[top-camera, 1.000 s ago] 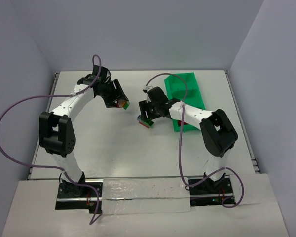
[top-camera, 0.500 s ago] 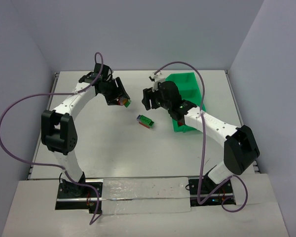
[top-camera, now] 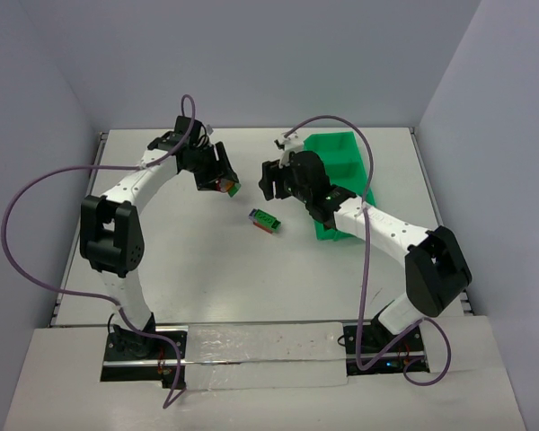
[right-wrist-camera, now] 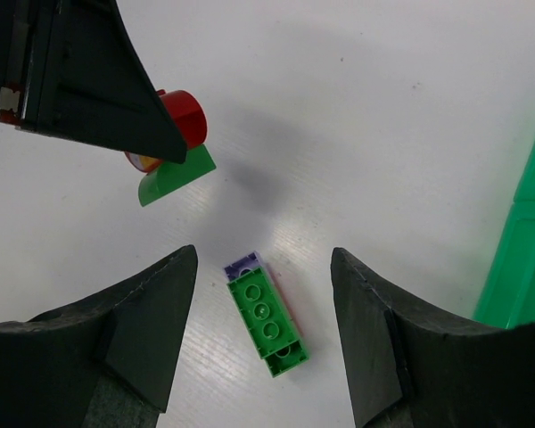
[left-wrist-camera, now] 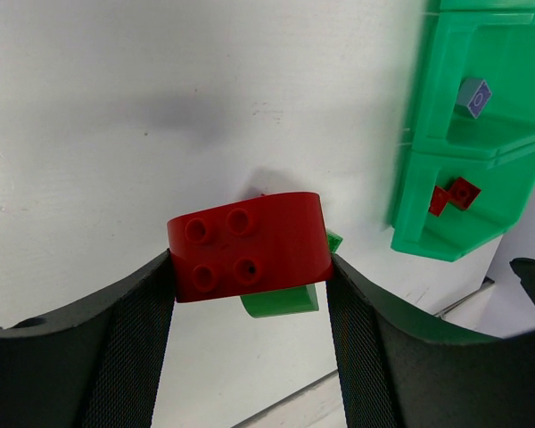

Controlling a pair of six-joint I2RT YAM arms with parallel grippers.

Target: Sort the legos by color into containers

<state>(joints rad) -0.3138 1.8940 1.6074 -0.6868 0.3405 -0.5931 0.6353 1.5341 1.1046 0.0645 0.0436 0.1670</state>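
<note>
The red brick [left-wrist-camera: 248, 245] and tray [left-wrist-camera: 508, 125] look smooth glossy plastic; the table [left-wrist-camera: 160, 89] matt.

Left arm [top-camera: 135, 184] rose from base, elbow high at left, forearm angled forward and right toward middle. Left gripper [left-wrist-camera: 250, 263] tipped downward, fingers [left-wrist-camera: 134, 330] clamped on both sides of red brick cluster [left-wrist-camera: 245, 245], held in air. Right arm [top-camera: 377, 220] extended from base, elbow out at far right, forearm running left and forward. Right gripper [right-wrist-camera: 263, 267] tilted well over to the left, jaws apart, hovering. Grippers near each other, not touching.
</note>
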